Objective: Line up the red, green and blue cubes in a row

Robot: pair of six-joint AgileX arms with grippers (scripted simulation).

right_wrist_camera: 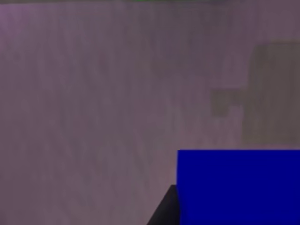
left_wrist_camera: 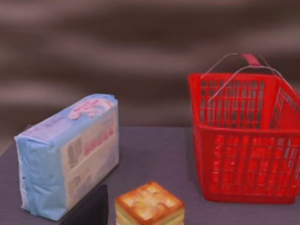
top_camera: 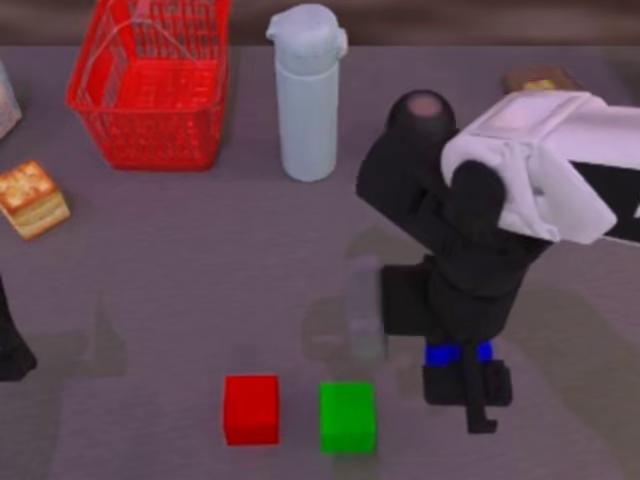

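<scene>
Right gripper (top_camera: 462,385) hangs over the front of the grey table (top_camera: 180,260), just to the right of the small matte bright green cube (top_camera: 347,416), and its dark fingers are closed on the small matte deep blue cube (top_camera: 457,352), which fills a corner of the right wrist view (right_wrist_camera: 239,186). The small matte bright red cube (top_camera: 251,408) sits just left of the green cube, with a narrow gap between them. Whether the blue cube already touches the table cannot be told.

To finish well, I judge the blue cube should go down level with the green cube, with a similar gap to its right, and be released only once it rests flat, so the fingers do not nudge the green cube.

Well behind and to the left of the green cube stands a red mesh basket (top_camera: 150,90); it looks empty. A pale cylindrical flask (top_camera: 307,95) stands closed.

My left arm (top_camera: 12,345) is parked far left of the green cube.
</scene>
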